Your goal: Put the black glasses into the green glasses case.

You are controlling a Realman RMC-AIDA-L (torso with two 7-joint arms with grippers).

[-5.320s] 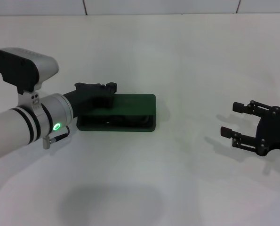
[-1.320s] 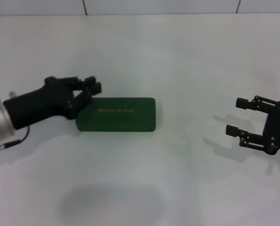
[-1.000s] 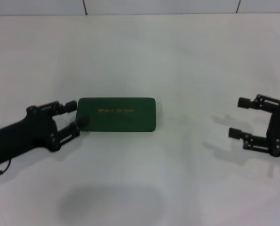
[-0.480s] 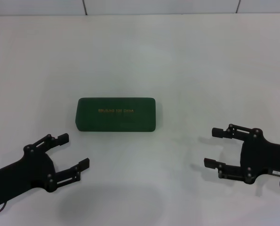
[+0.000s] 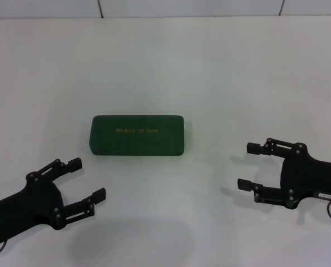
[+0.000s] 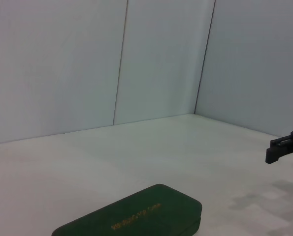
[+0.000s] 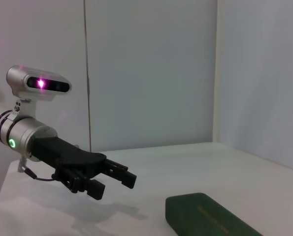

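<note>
Head view shows the green glasses case (image 5: 137,135) now shut mid-surface, black glasses unseen, presumably inside, both arms pulled back toward the near edge, left gripper (image 5: 82,186) and right gripper (image 5: 254,166) jaws apart, so seemingly done.

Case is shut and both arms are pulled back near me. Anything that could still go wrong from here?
1. The green case lies closed on the table and no glasses show in any view, so whether they sit properly inside cannot be checked.
2. The left gripper and right gripper are open and low on either side of the case; a sideways swing might knock it.
</note>
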